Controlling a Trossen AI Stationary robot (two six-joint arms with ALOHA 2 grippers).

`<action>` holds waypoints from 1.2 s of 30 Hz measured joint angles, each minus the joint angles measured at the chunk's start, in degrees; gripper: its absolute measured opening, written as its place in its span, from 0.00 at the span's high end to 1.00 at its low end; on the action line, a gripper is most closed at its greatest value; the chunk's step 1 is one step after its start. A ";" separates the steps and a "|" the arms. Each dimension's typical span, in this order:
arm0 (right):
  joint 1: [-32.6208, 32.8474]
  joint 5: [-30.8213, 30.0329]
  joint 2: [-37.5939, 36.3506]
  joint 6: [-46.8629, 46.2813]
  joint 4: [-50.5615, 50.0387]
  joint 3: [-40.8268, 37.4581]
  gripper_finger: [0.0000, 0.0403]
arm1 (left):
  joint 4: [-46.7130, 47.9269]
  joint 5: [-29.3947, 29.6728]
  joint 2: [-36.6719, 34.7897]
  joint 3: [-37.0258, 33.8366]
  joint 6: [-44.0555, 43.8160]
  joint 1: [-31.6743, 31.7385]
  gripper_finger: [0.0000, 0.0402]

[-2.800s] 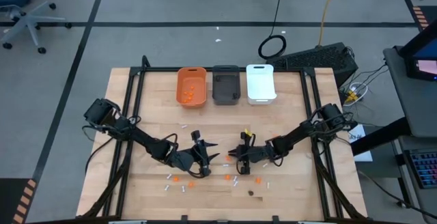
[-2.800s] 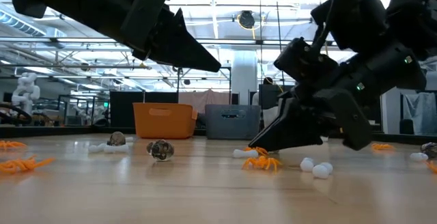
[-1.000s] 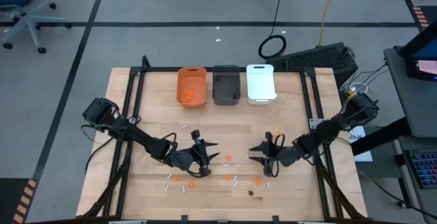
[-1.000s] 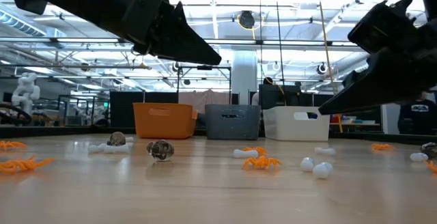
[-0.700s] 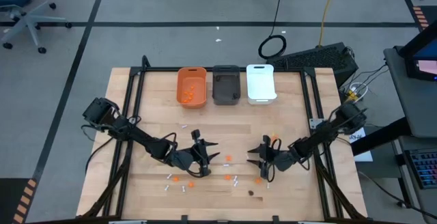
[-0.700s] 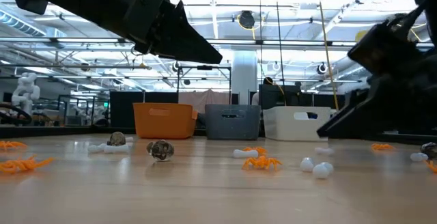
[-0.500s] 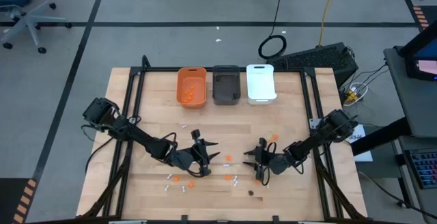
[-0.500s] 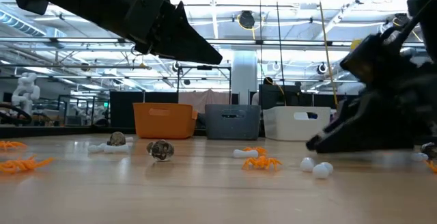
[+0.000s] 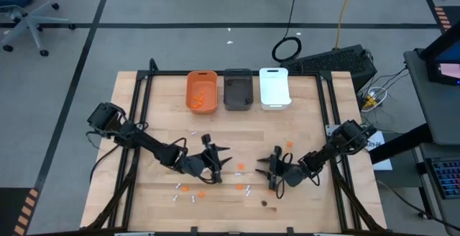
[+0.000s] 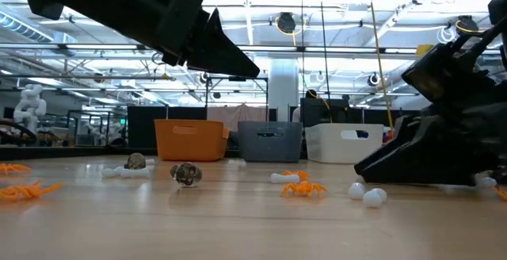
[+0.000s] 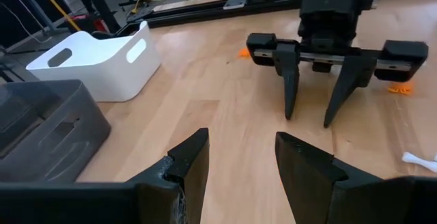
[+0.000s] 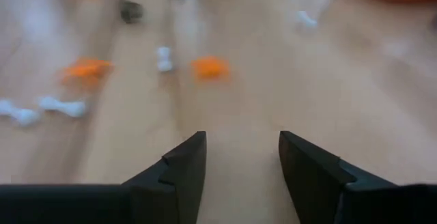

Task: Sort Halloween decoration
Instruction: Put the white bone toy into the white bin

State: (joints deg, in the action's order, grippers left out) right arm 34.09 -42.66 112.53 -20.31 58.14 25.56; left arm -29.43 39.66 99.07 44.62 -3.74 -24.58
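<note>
On the table (image 9: pixel 158 128), near the front half, both arms face each other. Left end effector (image 9: pixel 218 165): fingers apart, nothing between them, raised off the wood. Right end effector (image 9: pixel 271 173): fingers apart, empty, close to the surface. Decoration pieces (image 9: pixel 239 167) lie scattered between and in front of them: orange blobs, white sticks, a dark lump. Orange bin (image 9: pixel 202 91), grey bin (image 9: pixel 238 89) and white bin (image 9: pixel 274 88) stand side by side at the far edge.

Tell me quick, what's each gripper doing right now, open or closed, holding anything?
Left gripper: open, holding nothing, above the table.
Right gripper: open, holding nothing, low over the table.
</note>
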 joint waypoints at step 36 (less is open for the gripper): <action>-28.51 17.36 11.60 12.38 -8.59 30.25 0.50 | 41.55 -3.12 -22.22 0.00 -3.20 6.19 0.58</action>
State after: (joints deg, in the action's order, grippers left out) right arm 5.58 -25.30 124.14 -7.93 49.55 55.82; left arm 12.12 36.53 76.84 44.62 -6.95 -18.39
